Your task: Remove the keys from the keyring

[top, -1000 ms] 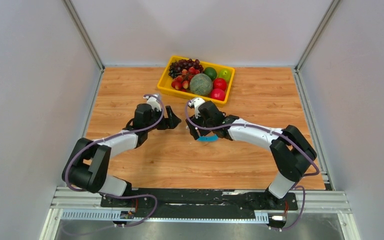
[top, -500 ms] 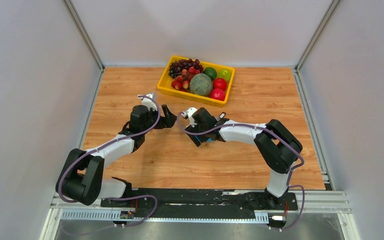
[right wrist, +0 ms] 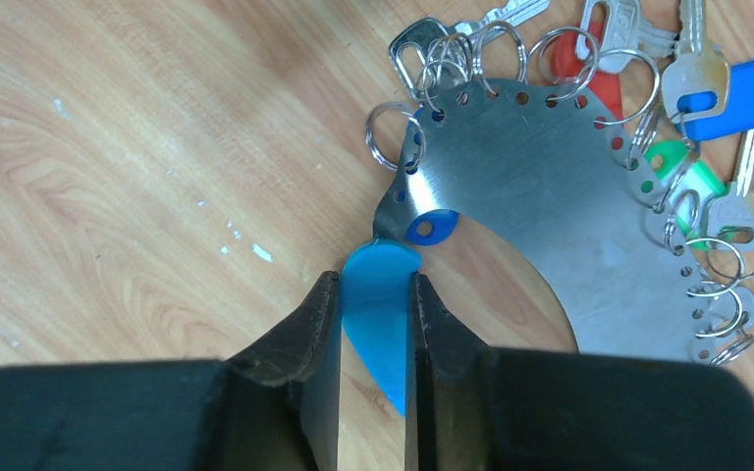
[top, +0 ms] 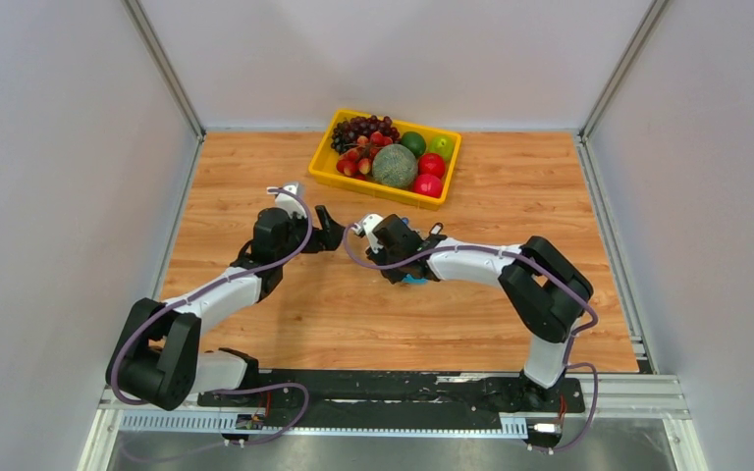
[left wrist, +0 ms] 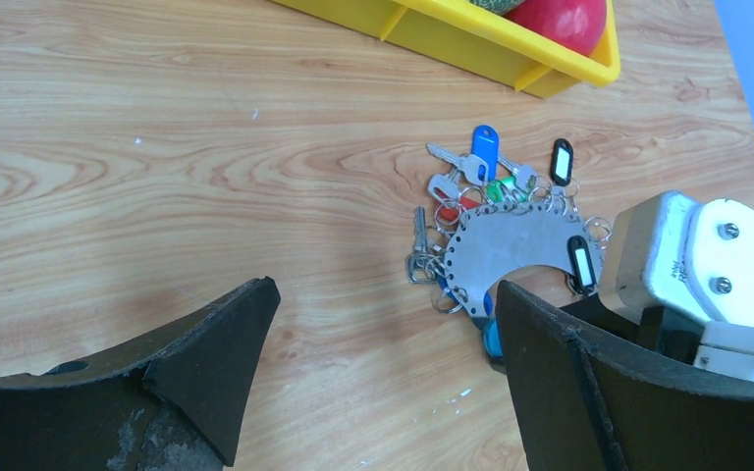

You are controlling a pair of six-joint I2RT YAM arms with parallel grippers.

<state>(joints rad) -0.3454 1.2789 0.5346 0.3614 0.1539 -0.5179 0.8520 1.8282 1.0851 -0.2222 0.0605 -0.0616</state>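
The keyring point(right wrist: 540, 196) is a flat silvery crescent plate with holes along its rim and a bright blue handle point(right wrist: 383, 294), lying on the wood. Several small keys point(right wrist: 736, 98) with blue, green, red and black heads hang from its rim on little rings. My right gripper point(right wrist: 375, 280) is shut on the blue handle, one finger on each side. In the left wrist view the keyring point(left wrist: 515, 245) and keys point(left wrist: 471, 162) lie just beyond my left gripper point(left wrist: 383, 294), which is open and empty above bare wood. From above, the blue handle point(top: 414, 280) peeks out under the right gripper point(top: 404, 272), with the left gripper point(top: 332, 234) to its left.
A yellow tray point(top: 326, 167) of fruit, with grapes, a melon point(top: 394, 165) and apples, stands at the back of the table. Its near corner point(left wrist: 471, 39) is close behind the keys. Grey walls enclose the table on three sides.
My right gripper has closed its fingers onto the blue handle after moving down. The left arm has drifted slightly left and stays open.
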